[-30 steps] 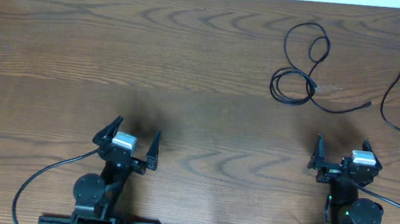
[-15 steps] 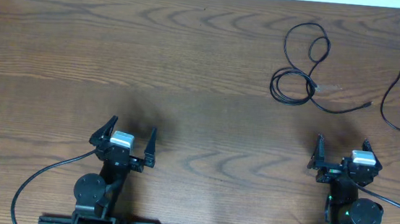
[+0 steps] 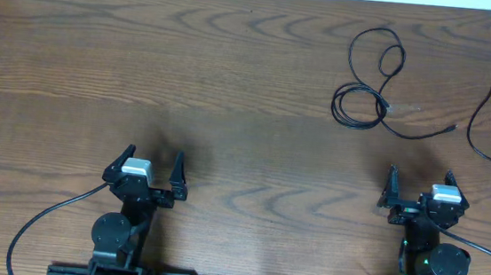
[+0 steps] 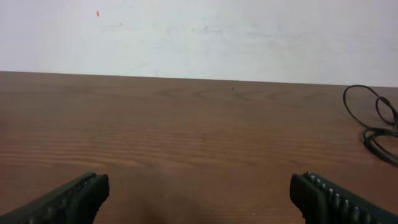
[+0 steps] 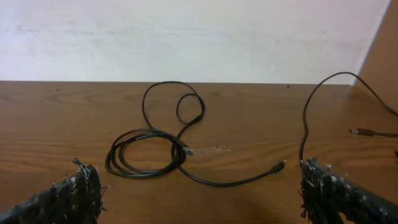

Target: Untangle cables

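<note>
Table (image 3: 232, 83): brown wood grain, smooth, low satin sheen. Black cable (image 5: 149, 155): smooth sheath, slightly glossy, plastic or rubber by appearance. Left gripper (image 4: 199, 186): fingers (image 4: 323, 196) black, matt, ridged. Right gripper (image 5: 199, 180): black pads (image 5: 81, 193), rough, fuzzy-looking surface. Wall (image 5: 186, 37): white, matt.

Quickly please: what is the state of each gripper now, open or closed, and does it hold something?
Left gripper: open, holding nothing.
Right gripper: open, holding nothing; the black cable lies ahead of it on the table, not touched.
</note>
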